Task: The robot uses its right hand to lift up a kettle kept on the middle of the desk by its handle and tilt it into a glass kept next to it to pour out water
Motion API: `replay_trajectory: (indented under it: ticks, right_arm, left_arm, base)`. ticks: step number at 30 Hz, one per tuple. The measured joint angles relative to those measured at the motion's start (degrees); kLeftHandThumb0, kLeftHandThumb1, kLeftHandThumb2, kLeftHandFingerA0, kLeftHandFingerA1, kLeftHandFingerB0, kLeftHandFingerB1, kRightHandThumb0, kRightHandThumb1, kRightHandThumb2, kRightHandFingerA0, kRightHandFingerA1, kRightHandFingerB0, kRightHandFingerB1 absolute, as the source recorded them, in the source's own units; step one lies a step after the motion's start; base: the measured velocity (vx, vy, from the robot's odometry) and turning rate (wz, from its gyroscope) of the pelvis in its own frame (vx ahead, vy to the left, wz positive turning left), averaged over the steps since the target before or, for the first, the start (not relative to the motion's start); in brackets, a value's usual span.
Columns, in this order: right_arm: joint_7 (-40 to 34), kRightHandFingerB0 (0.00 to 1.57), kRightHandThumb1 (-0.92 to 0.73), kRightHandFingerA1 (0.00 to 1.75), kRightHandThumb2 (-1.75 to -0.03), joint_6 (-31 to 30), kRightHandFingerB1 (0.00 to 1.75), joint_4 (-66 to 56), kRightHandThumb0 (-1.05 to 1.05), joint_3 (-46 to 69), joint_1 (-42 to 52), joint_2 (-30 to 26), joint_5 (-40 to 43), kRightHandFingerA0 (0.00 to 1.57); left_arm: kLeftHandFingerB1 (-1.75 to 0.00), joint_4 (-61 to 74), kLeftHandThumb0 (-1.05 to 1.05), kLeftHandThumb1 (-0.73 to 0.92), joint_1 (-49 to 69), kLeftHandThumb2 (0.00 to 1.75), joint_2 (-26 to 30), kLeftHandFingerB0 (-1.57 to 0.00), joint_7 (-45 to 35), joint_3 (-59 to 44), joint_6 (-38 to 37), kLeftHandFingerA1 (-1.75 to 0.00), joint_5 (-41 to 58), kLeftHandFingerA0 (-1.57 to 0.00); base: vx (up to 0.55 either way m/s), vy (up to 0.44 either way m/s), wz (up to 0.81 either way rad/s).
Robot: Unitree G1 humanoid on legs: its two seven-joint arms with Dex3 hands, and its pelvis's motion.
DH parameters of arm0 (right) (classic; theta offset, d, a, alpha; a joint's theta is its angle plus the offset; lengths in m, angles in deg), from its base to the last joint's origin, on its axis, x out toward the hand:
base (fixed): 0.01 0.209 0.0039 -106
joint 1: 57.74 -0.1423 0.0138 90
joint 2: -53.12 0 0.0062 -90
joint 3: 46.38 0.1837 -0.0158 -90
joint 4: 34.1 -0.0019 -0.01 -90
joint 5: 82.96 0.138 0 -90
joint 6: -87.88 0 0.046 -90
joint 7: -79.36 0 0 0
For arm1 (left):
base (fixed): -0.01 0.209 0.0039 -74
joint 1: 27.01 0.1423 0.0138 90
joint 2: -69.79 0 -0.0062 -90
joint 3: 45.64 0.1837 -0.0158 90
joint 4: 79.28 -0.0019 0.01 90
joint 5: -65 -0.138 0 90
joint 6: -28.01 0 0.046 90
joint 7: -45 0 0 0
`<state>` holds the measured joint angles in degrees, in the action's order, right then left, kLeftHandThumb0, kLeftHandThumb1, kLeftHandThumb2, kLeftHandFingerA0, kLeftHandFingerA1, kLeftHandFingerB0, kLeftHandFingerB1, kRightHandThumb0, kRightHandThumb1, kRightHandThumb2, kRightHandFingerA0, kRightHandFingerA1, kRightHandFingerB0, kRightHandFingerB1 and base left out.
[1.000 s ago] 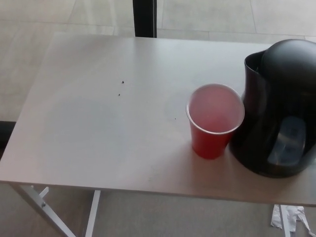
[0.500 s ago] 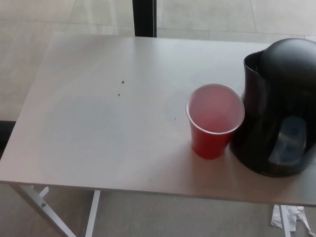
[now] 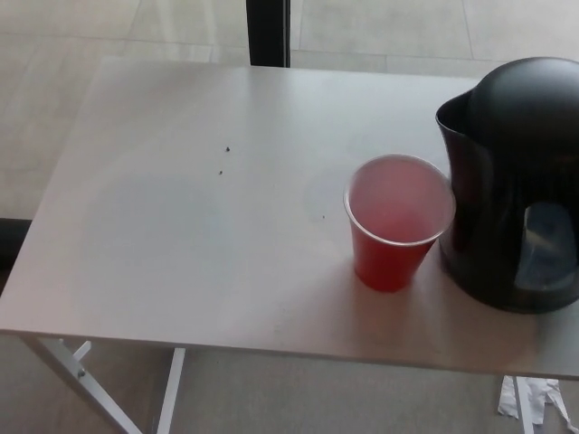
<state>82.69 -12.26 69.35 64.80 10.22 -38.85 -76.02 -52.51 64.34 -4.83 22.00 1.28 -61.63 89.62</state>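
One black kettle (image 3: 511, 181) is raised and tilted left at the table's (image 3: 181, 235) right side. One red cup (image 3: 396, 221) stands just beside it, on its left. Neither robot hand is visible; state cannot be told.

Kettle (image 3: 511, 181): right side, handle included, cut off at picture's right edge. Desk (image 3: 181, 226): right corners out of frame. Cup (image 3: 396, 221): contents indistinct.
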Motion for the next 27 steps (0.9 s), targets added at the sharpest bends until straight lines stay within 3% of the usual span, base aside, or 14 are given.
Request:
replay_trajectory:
  ticks: [4, 5, 6, 7, 8, 9, 10, 12, 14, 21, 22, 23, 24, 27]
  right_arm:
    - [0.3, 0.85, -0.51, 1.7, -1.21, 1.8, 1.46, 1.6, -0.03, -0.2, -0.8, -0.1, -0.1, 0.99]
    - [0.6, 0.97, -0.51, 1.44, -1.18, 2.3, 1.22, 2.0, -0.1, -0.4, -1.1, -0.1, -0.1, 1.3]
    - [0.8, 0.98, -0.5, 1.4, -1.18, 2.6, 1.21, 2.2, -0.1, -0.5, -1.2, -0.1, -0.1, 1.28]
    - [1.0, 0.86, -0.47, 1.68, -1.23, 3.3, 1.45, 2.4, -0.05, -0.7, -1.3, -0.1, -0.1, 0.98]
    - [1.0, 0.98, -0.52, 1.39, -1.16, 3.8, 1.21, 2.5, -0.11, -1.0, -1.3, -0.1, -0.1, 1.26]
    - [1.1, 0.98, -0.52, 1.39, -1.16, 4.3, 1.21, 2.6, -0.11, -1.2, -1.3, -0.1, -0.2, 1.26]
    - [1.1, 0.84, -0.61, 1.66, -1.03, 4.7, 1.43, 2.7, -0.1, -1.3, -1.3, -0.1, -0.2, 0.99]
    - [1.0, 0.83, -0.64, 1.65, -0.96, 5.8, 1.43, 3.0, -0.12, -1.8, -1.3, -0.1, -0.4, 0.95]
    - [1.1, 0.83, -0.66, 1.63, -0.95, 6.9, 1.43, 3.5, -0.13, -2.2, -1.3, -0.1, -0.6, 0.96]
    - [1.3, 0.86, -0.67, 1.57, -0.97, 10.0, 1.4, 4.3, -0.16, -3.4, -1.8, -0.1, -1.1, 1.04]
    - [1.4, 0.84, -0.78, 1.58, -0.78, 10.3, 1.4, 4.3, -0.27, -3.6, -1.9, -0.1, -1.2, 1.03]
    - [1.4, 0.81, -0.75, 1.63, -0.8, 10.6, 1.44, 4.3, -0.27, -3.8, -2.0, -0.2, -1.3, 1.0]
    - [1.5, 0.8, -0.67, 1.66, -0.93, 11.1, 1.45, 4.2, -0.22, -4.2, -2.3, -0.2, -1.5, 0.97]
    - [1.7, 0.78, -0.8, 1.69, -0.72, 12.2, 1.46, 3.9, -0.32, -5.3, -2.9, -0.5, -2.2, 0.95]
  left_arm:
    - [-1.55, 0.3, -1.05, 0.52, 0.3, 1.28, 0.0, -0.71, 0.0, 0.2, 0.0, -0.99, 0.1, -1.2]
    - [-1.47, 0.4, -1.05, 0.5, 0.2, 1.28, 0.0, -0.84, 0.0, 0.2, 0.0, -0.89, 0.2, -1.28]
    - [-1.44, 0.3, -1.05, 0.53, 0.2, 1.29, 0.0, -0.84, 0.0, 0.2, 0.0, -0.96, 0.2, -1.27]
    - [-1.37, 0.3, -1.05, 0.64, 0.0, 1.09, 0.0, -0.86, 0.0, 0.1, 0.0, -0.92, 0.3, -1.33]
    - [-1.46, 0.3, -1.05, 0.53, -0.1, 1.29, 0.0, -0.8, 0.0, 0.1, 0.0, -0.92, 0.4, -1.31]
    - [-1.46, 0.2, -1.05, 0.53, -0.2, 1.29, 0.0, -0.8, 0.0, 0.1, 0.0, -0.92, 0.4, -1.31]
    - [-1.37, 0.2, -1.05, 0.65, -0.3, 1.08, 0.0, -0.89, 0.1, 0.1, 0.0, -0.94, 0.4, -1.33]
    - [-1.33, 0.2, -1.05, 0.7, -0.4, 1.02, 0.0, -0.9, 0.1, 0.1, 0.0, -0.97, 0.4, -1.28]
    - [-1.46, 0.2, -1.05, 0.52, -0.6, 1.29, 0.0, -0.89, 0.1, 0.1, 0.0, -0.91, 0.4, -1.31]
    - [-1.45, 0.1, -1.05, 0.53, -0.9, 1.29, 0.0, -0.8, 0.1, 0.1, 0.0, -0.93, 0.4, -1.31]
    - [-1.46, 0.2, -1.05, 0.53, -0.9, 1.3, 0.0, -0.85, 0.1, 0.1, 0.0, -0.9, 0.4, -1.31]
    - [-1.36, 0.2, -1.05, 0.72, -0.9, 1.0, 0.0, -0.87, 0.1, 0.1, 0.0, -0.96, 0.4, -1.3]
    - [-1.47, 0.2, -1.05, 0.54, -0.9, 1.31, 0.0, -0.84, 0.1, 0.1, 0.0, -0.91, 0.5, -1.33]
    - [-1.44, 0.2, -1.05, 0.53, -0.9, 1.3, 0.0, -0.82, 0.1, 0.1, 0.0, -0.91, 0.5, -1.3]
  base:
    - [0.0, 0.0, 0.0]
    - [0.0, 0.0, 0.0]
    - [0.0, 0.0, 0.0]
    - [0.0, 0.0, 0.0]
    - [0.0, 0.0, 0.0]
    - [0.0, 0.0, 0.0]
    - [0.0, 0.0, 0.0]
    - [0.0, 0.0, 0.0]
    - [0.0, 0.0, 0.0]
    - [0.0, 0.0, 0.0]
    - [0.0, 0.0, 0.0]
    - [0.0, 0.0, 0.0]
    - [0.0, 0.0, 0.0]
    - [0.0, 0.0, 0.0]
